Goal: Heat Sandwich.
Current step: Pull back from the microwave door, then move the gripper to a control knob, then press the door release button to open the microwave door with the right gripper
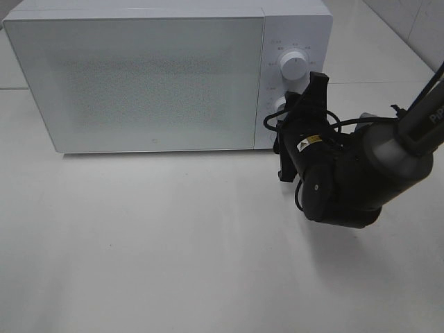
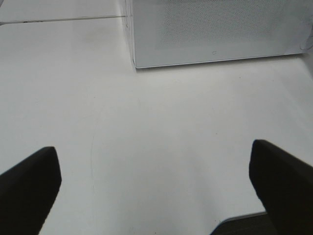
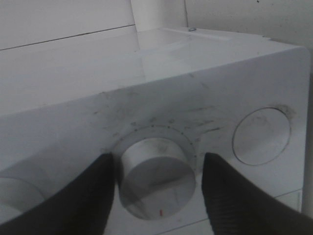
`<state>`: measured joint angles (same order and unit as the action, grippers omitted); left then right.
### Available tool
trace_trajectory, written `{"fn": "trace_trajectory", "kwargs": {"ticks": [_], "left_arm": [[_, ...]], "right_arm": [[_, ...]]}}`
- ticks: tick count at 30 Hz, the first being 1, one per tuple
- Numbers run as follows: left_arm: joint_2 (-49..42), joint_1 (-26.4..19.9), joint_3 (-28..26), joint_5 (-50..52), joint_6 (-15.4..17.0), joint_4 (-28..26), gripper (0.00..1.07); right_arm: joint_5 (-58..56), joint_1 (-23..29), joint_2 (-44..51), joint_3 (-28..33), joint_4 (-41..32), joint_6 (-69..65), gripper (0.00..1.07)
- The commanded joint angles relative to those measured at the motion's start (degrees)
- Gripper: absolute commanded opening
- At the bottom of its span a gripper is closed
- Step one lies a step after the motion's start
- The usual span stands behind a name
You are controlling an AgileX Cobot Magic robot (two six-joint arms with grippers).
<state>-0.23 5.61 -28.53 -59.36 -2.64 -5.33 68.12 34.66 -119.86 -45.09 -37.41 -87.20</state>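
As microwave door [image 1: 139,76] is shut, sandwich: unseen, likely inside.
Right fingers [image 3: 93,196]: spread astride knob [image 3: 156,181]; dialing likely remains.
Left fingers [image 2: 29,186]: spread, empty.

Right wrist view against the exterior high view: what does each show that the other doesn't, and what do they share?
Only the right wrist view: the lower knob close up, with its red mark, standing between the fingers of the right gripper. Whether they touch it is unclear. A flat round button sits beside it.
Only the exterior high view: the whole microwave with its door closed, the right arm and the table. There the gripper hides the lower knob.
Both: the control panel and the right gripper. Neither shows the sandwich.
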Motion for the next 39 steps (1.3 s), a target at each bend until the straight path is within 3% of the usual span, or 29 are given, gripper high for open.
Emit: {"fn": "trace_trajectory", "kwargs": {"ticks": [1,5,17,39], "left_arm": [[-1.55,-0.23,0.23,0.46,0.11,-0.17,1.03],[-1.55,-0.23,0.23,0.46,0.11,-0.17,1.03],[-1.55,-0.23,0.23,0.46,0.11,-0.17,1.03],[-1.55,-0.23,0.23,0.46,0.11,-0.17,1.03]], "right_arm": [[8.14,-0.06,0.46,-0.97,0.23,0.86,0.73],[8.19,-0.06,0.46,-0.97,0.63,2.01,0.79],[8.08,0.06,0.8,-0.11,2.52,2.06,0.76],[3.55,0.06,12.66,15.24,13.06,8.37,0.76]]}}
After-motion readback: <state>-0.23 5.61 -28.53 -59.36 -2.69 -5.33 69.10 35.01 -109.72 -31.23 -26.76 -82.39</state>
